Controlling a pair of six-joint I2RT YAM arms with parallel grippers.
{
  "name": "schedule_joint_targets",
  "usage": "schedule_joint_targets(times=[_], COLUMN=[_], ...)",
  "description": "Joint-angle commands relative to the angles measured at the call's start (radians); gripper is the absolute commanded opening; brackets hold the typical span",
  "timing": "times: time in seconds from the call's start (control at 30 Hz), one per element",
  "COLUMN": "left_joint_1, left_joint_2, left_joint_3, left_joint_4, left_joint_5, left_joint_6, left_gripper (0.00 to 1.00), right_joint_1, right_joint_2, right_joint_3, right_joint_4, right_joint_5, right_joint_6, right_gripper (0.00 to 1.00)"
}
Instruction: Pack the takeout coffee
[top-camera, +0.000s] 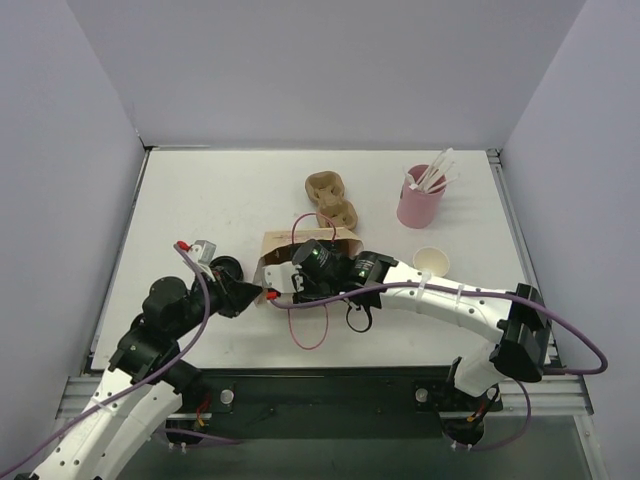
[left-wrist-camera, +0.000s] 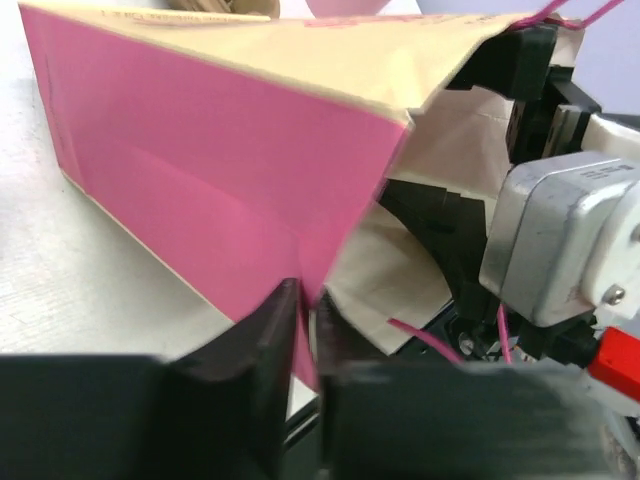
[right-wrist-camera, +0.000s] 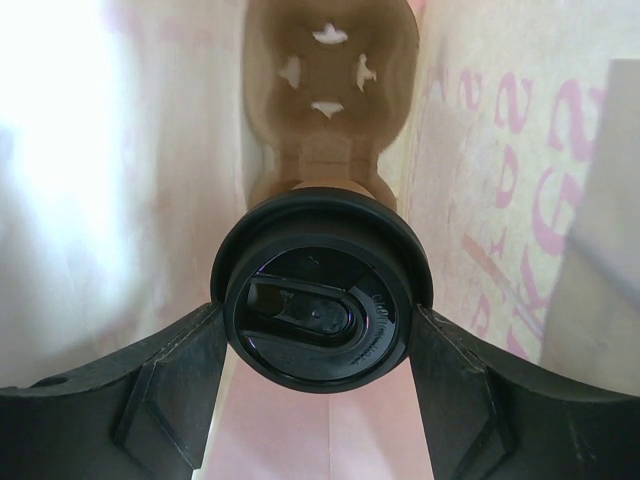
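A paper bag (top-camera: 300, 243), pink outside, stands upright in the middle of the table. My left gripper (left-wrist-camera: 308, 295) is shut on the pink edge of the bag's (left-wrist-camera: 220, 160) mouth, with the paper between its fingers. My right gripper (right-wrist-camera: 318, 312) is inside the bag, shut on a takeout coffee cup with a black lid (right-wrist-camera: 320, 300); one finger presses each side of the lid. A second takeout coffee cup (top-camera: 432, 262), open with a white inside, stands on the table to the right of the bag.
A brown moulded-pulp tray (top-camera: 331, 199) sits just behind the bag, and a brown tray shape (right-wrist-camera: 328, 70) shows at the bag's bottom. A pink cup with white sticks (top-camera: 421, 200) stands at the back right. Pink bag handles (top-camera: 308, 330) trail near the front.
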Motion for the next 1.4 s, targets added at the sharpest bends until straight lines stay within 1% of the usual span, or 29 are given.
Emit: schedule_joint_targets(times=[0.0, 0.03, 0.1, 0.17, 0.23, 0.3, 0.33, 0.4, 0.5, 0.67, 0.73, 0.87, 1.03, 1.37], left_joint_1=[-0.008, -0.008, -0.008, -0.008, -0.008, -0.007, -0.007, -0.005, -0.005, -0.002, 0.000, 0.004, 0.007, 0.006], left_joint_2=[-0.010, -0.010, -0.028, -0.037, -0.012, 0.022, 0.030, 0.024, -0.005, -0.024, -0.024, -0.019, -0.019, -0.028], left_joint_3=[0.049, 0.064, 0.084, 0.091, 0.100, 0.098, 0.088, 0.074, 0.031, 0.005, 0.003, 0.000, 0.005, 0.008], left_joint_4=[-0.069, -0.088, -0.102, -0.090, -0.079, -0.054, -0.045, -0.011, 0.038, 0.056, 0.062, 0.065, 0.058, 0.056], left_joint_5=[0.016, 0.015, 0.022, 0.039, 0.065, 0.136, 0.171, 0.176, 0.184, 0.200, 0.205, 0.190, 0.158, 0.156], left_joint_6=[0.117, 0.193, 0.307, 0.364, 0.428, 0.456, 0.464, 0.473, 0.473, 0.479, 0.481, 0.476, 0.467, 0.455], left_gripper=[0.08, 0.00, 0.00, 0.00, 0.00, 0.00, 0.00, 0.00, 0.00, 0.00, 0.00, 0.00, 0.00, 0.00], right_joint_1=[0.041, 0.047, 0.058, 0.076, 0.092, 0.090, 0.086, 0.067, 0.030, -0.022, -0.037, -0.043, -0.063, -0.117], right_joint_2=[-0.007, -0.015, -0.023, -0.026, -0.027, -0.027, -0.026, -0.027, -0.052, -0.075, -0.072, -0.063, -0.037, 0.019], right_joint_3=[0.071, 0.079, 0.112, 0.134, 0.142, 0.145, 0.145, 0.130, 0.050, -0.044, -0.056, -0.085, -0.088, -0.090], right_joint_4=[-0.031, -0.038, -0.071, -0.104, -0.118, -0.118, -0.118, -0.111, -0.042, 0.055, 0.063, 0.073, 0.095, 0.152], right_joint_5=[0.075, 0.080, 0.080, 0.077, 0.075, 0.069, 0.060, 0.033, 0.008, -0.049, -0.057, -0.099, -0.116, -0.092], right_joint_6=[0.036, 0.040, 0.048, 0.021, -0.018, -0.068, -0.079, -0.128, -0.188, -0.263, -0.282, -0.285, -0.265, -0.268], right_gripper=[0.42, 0.42, 0.42, 0.42, 0.42, 0.42, 0.42, 0.42, 0.41, 0.41, 0.41, 0.41, 0.41, 0.40])
